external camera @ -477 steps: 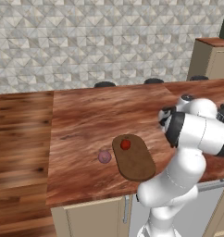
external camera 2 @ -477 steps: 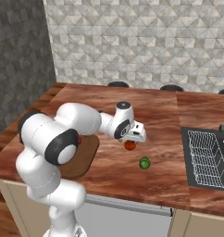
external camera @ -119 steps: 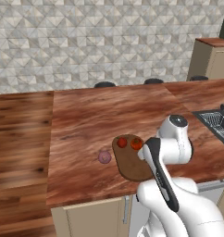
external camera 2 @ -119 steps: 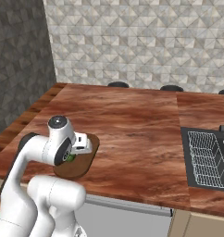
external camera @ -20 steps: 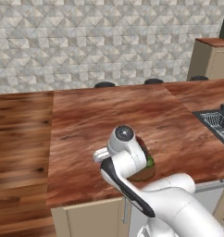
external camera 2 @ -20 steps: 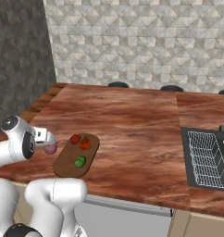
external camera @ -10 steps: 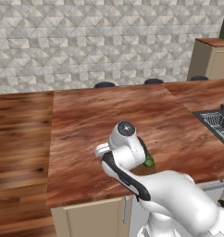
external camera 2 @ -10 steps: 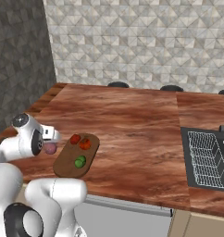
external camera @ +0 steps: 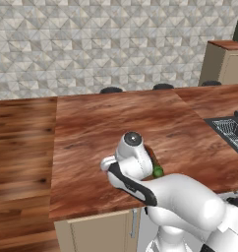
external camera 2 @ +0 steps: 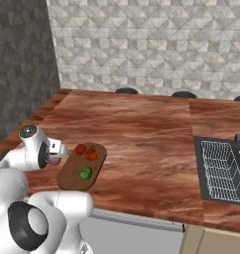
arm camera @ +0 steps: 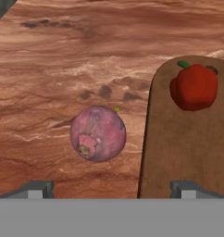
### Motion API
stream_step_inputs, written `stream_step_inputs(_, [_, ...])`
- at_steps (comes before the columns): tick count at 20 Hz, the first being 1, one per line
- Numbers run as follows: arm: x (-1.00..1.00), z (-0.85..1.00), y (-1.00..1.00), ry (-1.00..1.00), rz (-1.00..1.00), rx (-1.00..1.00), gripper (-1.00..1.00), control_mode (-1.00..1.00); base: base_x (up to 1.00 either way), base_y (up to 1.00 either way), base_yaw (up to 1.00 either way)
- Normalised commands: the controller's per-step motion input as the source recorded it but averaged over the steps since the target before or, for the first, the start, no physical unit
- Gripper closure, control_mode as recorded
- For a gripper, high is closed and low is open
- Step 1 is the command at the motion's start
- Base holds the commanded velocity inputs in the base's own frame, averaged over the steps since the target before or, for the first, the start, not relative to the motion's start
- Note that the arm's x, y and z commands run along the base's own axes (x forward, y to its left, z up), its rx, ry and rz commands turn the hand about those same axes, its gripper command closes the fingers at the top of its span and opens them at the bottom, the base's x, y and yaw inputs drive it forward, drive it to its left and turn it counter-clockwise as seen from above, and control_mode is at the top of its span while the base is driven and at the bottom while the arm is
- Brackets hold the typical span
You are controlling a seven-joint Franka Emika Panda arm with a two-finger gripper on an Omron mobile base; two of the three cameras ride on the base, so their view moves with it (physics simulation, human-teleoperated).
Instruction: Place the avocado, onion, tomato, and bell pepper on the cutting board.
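Observation:
The pinkish-purple onion [arm camera: 98, 133] lies on the reddish countertop, just left of the dark cutting board [arm camera: 188, 143]. My gripper [arm camera: 111, 190] hovers over the onion, open, its fingertips [arm camera: 37, 189] spread wide and empty. On the board sits the deep-red bell pepper [arm camera: 193, 86] with its green stalk. From the right base view the cutting board [external camera 2: 70, 171] carries the bell pepper [external camera 2: 81, 148], the orange-red tomato [external camera 2: 91, 154] and the green avocado [external camera 2: 85, 173]. The gripper [external camera 2: 56, 155] half hides the onion [external camera 2: 53, 161]. My arm covers most of the board in the left base view, with the avocado [external camera: 157, 172] peeking out.
A sink with a wire dish rack [external camera 2: 222, 169] is set into the counter far right. The counter's front edge [external camera 2: 137, 216] runs close to the board. A dark wall [external camera 2: 23, 64] rises at the left, and tiled backsplash [external camera: 116, 44] closes the far side.
The hand has swung in from the right and come down closer over the onion. The onion and the bell pepper have stayed where they were, while the tomato and the avocado have been moved onto the board.

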Motion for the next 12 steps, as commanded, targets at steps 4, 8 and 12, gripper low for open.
stream_step_inputs(4, [0.08,-0.17,0.24,0.15,-0.05,0.0,-1.0,-1.0,0.0,0.0,0.0])
stream_step_inputs(8, [0.24,0.0,0.22,0.03,-0.06,0.0,-1.0,-1.0,0.0,0.0,0.0])
stream_step_inputs(12, [0.25,-0.03,0.21,0.0,-0.06,0.0,-1.0,-1.0,0.0,0.0,0.0])
